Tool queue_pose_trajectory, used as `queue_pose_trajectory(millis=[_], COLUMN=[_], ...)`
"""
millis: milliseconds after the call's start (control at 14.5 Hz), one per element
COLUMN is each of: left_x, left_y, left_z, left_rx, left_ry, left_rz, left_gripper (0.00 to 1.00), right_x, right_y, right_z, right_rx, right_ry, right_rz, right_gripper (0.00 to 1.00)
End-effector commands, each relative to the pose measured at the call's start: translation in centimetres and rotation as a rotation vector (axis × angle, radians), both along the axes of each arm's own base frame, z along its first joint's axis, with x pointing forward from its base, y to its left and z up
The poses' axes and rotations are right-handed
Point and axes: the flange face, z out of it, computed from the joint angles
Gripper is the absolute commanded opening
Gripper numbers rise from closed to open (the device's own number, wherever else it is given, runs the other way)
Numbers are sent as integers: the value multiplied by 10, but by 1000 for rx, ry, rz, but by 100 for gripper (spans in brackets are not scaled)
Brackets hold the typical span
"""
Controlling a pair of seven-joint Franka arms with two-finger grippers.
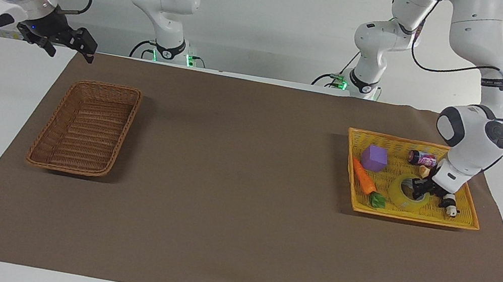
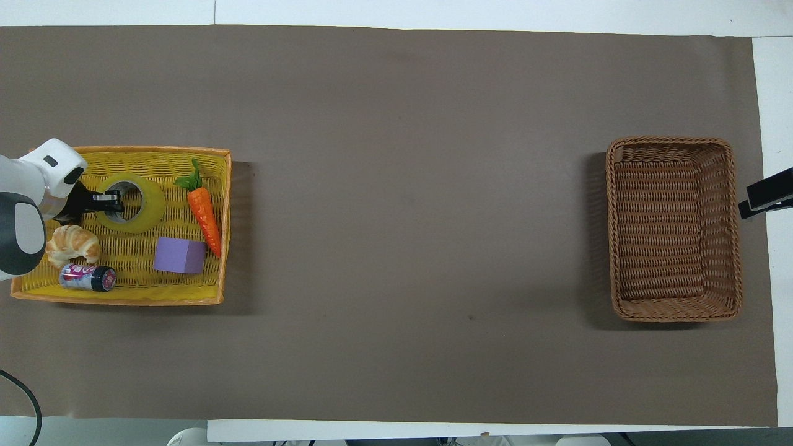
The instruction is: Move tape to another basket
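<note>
Left claw (image 1: 419, 190) down in yellow tray (image 1: 469, 200) at left arm's end of worktop (image 1: 230, 209), clamped on tape (image 1: 401, 192) rim. Right claw (image 1: 69, 41) open, waiting near brown basket (image 1: 85, 126) at right arm's end.

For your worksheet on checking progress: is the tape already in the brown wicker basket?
No, the tape lies in the yellow tray; the wicker basket holds nothing.

Yellowish tape (image 2: 131, 203), brown woven basket (image 2: 674, 228), yellow tray (image 2: 124, 297), orange carrot (image 2: 205, 217), purple cube (image 2: 179, 256)
</note>
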Motion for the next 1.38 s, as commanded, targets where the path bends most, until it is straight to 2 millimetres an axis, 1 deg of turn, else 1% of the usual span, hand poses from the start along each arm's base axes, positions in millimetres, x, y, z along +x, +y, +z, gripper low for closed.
queue_pose_trajectory(millis=[0,69,138,207,276,346,484,622,691,760,829,899,968,1106,1244,1313], left_x=[23,30,38,45,49,44,24,-1,-14,-20,-29,-47,-55,-60,-62,-59], left_y=[-9,-20,-31,-45,-75,-113,-184,-268,-307,-333,-354,-386,-402,-415,-409,-399], left_z=[34,55,89,115,139,151,166,180,186,198,203,206,209,210,207,209], left_rx=[-12,-14,-15,-20,-22,-36,-100,-219,-243,-271,-296,-298,-301,-309,-259,-223], left_ry=[9,15,10,23,49,95,138,166,175,157,165,174,167,145,155,147], left_rz=[-12,15,59,81,87,86,83,102,108,124,139,124,129,114,125,124], left_gripper=[0,0,0,0,0,0,0,1,1,1,1,1,1,1,2,2], right_x=[-7,-7,-7,-7,-7,-7,-7,-7,-7,-7,-7,-7,-7,-7,-7,-7], right_y=[1,1,1,1,1,1,1,1,1,1,1,1,1,1,1,5], right_z=[0,0,0,0,0,0,0,0,0,0,0,0,0,0,0,0], right_rx=[2,2,2,2,2,2,2,2,2,2,2,2,2,2,3,3], right_ry=[-1,-1,-1,-1,-1,-1,-1,-1,-1,-1,-1,-1,-1,-1,0,2], right_rz=[-9,-10,-8,-9,-8,-9,-9,-10,-10,-10,-10,-8,-9,-9,-7,0], right_gripper=[100,100,100,100,100,100,100,100,100,100,100,100,100,100,100,100])
